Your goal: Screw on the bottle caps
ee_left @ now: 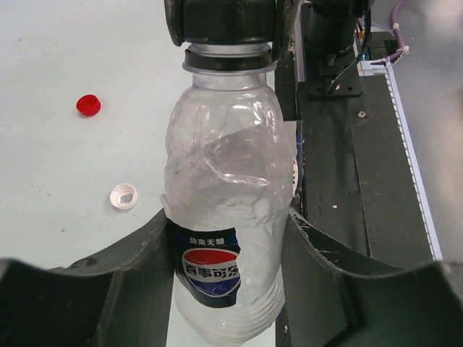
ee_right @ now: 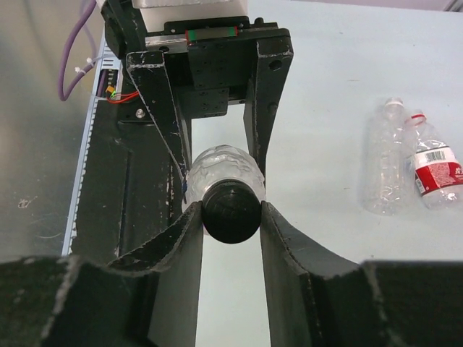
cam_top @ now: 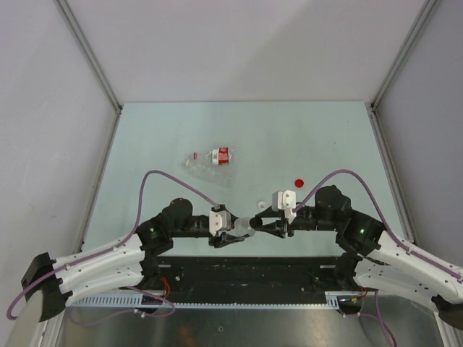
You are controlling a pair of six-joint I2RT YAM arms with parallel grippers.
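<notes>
Bright, even, diffuse light; faint soft shadows; glints on the clear bottle (ee_left: 224, 144); nearest fingers (ee_right: 304, 289) blurred in wrist views.

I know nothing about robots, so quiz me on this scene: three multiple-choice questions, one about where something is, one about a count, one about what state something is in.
1. Where is the red cap?
A. Loose on the table
B. Screwed on a bottle
C. Between the right jaws

2. Besides the held bottle, how many bottles lie on the table?
A. None
B. Two
C. Four

3. What are the right jaws doing?
A. Standing wide open over bare table
B. Closed on the black cap at the held bottle's neck
C. Gripping the red cap

Answers:
1 A, it lies alone on the surface.
2 B, the clear bottle and the red-labelled bottle lie side by side.
3 B, the right wrist view shows both jaws against the cap's sides.
</notes>
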